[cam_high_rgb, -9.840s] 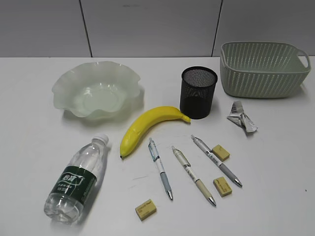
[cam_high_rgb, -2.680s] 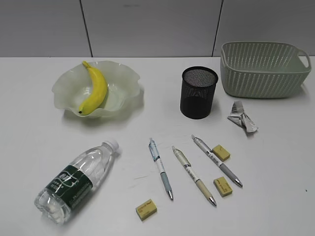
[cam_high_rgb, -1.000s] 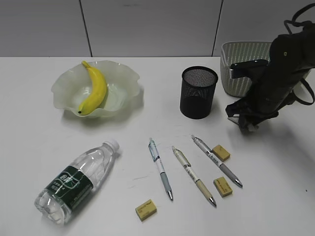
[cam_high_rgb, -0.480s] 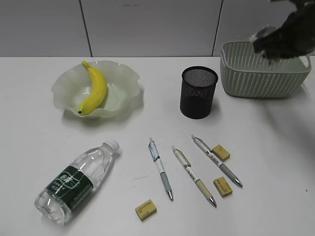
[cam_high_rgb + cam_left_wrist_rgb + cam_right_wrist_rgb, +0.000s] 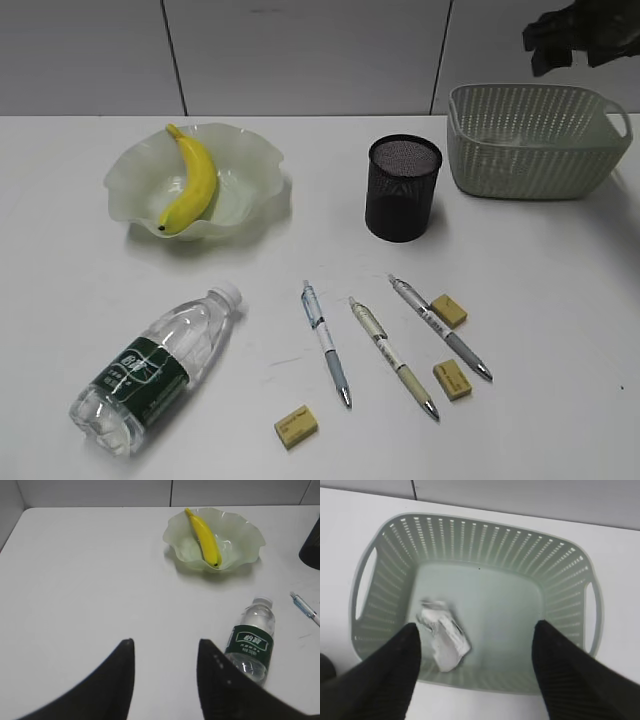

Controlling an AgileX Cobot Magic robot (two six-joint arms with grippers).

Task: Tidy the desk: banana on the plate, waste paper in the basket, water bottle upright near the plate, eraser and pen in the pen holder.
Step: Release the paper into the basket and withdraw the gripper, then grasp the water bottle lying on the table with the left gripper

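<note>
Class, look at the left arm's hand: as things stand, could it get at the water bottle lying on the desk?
Probably yes. The left hand is open and empty, and the water bottle lies on its side just to its right, with only bare desk between them.

**Camera positions, three views**

Exterior view: stood before the desk (image 5: 560,330), raised, looking down at a slant toward the back wall; took in the whole tabletop.

Left wrist view: high above the desk's left part, facing forward and down; shared the plate (image 5: 250,540) (image 5: 262,160), banana (image 5: 204,536) (image 5: 195,185) and water bottle (image 5: 252,642) (image 5: 155,365) with the exterior.

Right wrist view: close above the basket (image 5: 560,570) (image 5: 535,150), looking down into it; shared the basket and the edge of the pen holder.
</note>
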